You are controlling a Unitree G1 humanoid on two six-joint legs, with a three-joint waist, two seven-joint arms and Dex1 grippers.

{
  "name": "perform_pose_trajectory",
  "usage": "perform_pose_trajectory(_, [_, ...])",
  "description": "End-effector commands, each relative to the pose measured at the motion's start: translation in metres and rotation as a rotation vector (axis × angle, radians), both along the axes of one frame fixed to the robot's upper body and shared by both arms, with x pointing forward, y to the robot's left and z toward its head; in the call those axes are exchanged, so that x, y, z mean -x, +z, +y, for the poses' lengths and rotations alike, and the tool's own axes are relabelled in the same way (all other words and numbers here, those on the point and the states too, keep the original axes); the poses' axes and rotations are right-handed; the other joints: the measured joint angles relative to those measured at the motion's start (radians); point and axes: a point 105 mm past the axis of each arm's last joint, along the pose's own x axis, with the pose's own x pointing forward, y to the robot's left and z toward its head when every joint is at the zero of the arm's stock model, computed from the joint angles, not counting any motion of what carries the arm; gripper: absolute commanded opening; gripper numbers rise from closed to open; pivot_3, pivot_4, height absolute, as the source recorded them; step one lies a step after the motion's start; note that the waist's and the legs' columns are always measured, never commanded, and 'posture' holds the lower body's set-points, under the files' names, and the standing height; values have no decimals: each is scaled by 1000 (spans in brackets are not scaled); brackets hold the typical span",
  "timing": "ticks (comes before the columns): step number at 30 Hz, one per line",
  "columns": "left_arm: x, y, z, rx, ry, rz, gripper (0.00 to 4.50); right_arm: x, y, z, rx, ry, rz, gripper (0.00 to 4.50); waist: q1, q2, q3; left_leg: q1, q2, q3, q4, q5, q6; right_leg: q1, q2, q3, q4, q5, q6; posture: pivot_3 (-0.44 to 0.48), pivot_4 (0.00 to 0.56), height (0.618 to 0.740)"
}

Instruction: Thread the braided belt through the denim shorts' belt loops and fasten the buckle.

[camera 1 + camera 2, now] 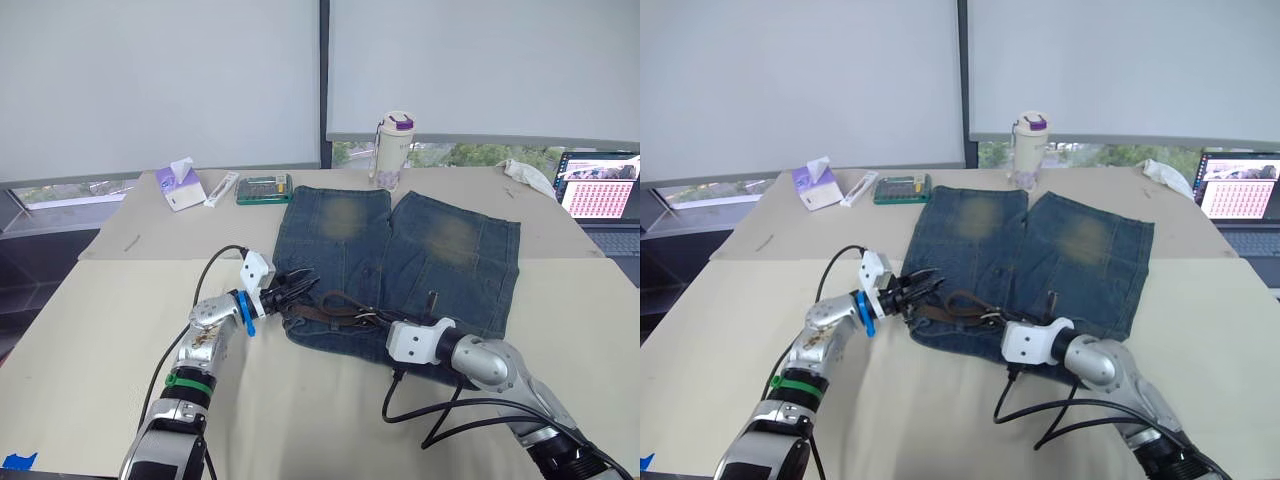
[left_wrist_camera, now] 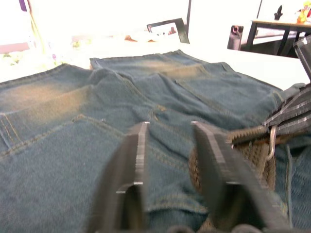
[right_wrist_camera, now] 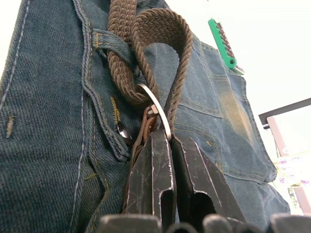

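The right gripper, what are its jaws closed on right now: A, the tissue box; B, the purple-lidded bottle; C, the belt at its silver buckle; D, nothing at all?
C. In the right wrist view the right gripper has its jaws pinched on the silver buckle of the braided belt, lying on the denim shorts.

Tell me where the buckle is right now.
The buckle sits at the shorts' waistband, pinched by the right pincer, with the braided belt looped just beyond it.
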Motion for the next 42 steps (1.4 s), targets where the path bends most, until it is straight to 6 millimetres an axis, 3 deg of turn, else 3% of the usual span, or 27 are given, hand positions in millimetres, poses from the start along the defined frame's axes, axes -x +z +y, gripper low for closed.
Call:
perform_pose_trajectory(1, [0,14,-7,-28,-8,-79,0,2,8,-1,-23,5,-15,770,-1,0,0,0,0,0,0,0,0,0,0,0,0,0,0,0,150,740])
perform_pose_trajectory(6, [6,5,-10,-59,-32,-73,0,-1,5,-9,-32,-65,19,2431,-2,0,0,0,0,0,0,0,0,0,0,0,0,0,0,0,150,740])
perform_pose_trajectory(17, [10,-5,-8,-133,-53,-86,0,-3,-4,-22,-33,-170,99,2431,1,0,0,0,0,-1,0,0,0,0,0,0,-1,0,0,0,150,740])
perform_pose_trajectory(25, [13,-11,-6,-175,-71,-94,0,4,-17,-21,-15,-179,186,75,2,0,0,0,0,-1,0,0,0,0,0,0,-1,0,0,0,150,740])
perform_pose_trajectory(32, [15,-11,-6,-183,-86,-95,0,5,-10,-23,47,-152,122,75,3,0,0,0,0,-1,0,0,0,0,0,0,-1,0,0,0,150,740])
perform_pose_trajectory(37, [18,-18,-3,-214,-92,-89,0,7,27,-33,131,-107,-110,75,6,0,0,-1,-1,0,0,0,0,0,0,0,-1,0,0,0,150,740])
perform_pose_trajectory(42, [24,-28,-7,-256,-126,-83,0,10,38,-46,164,-129,-163,75,8,0,0,-1,0,0,0,0,0,0,0,-1,-2,0,0,0,150,740])
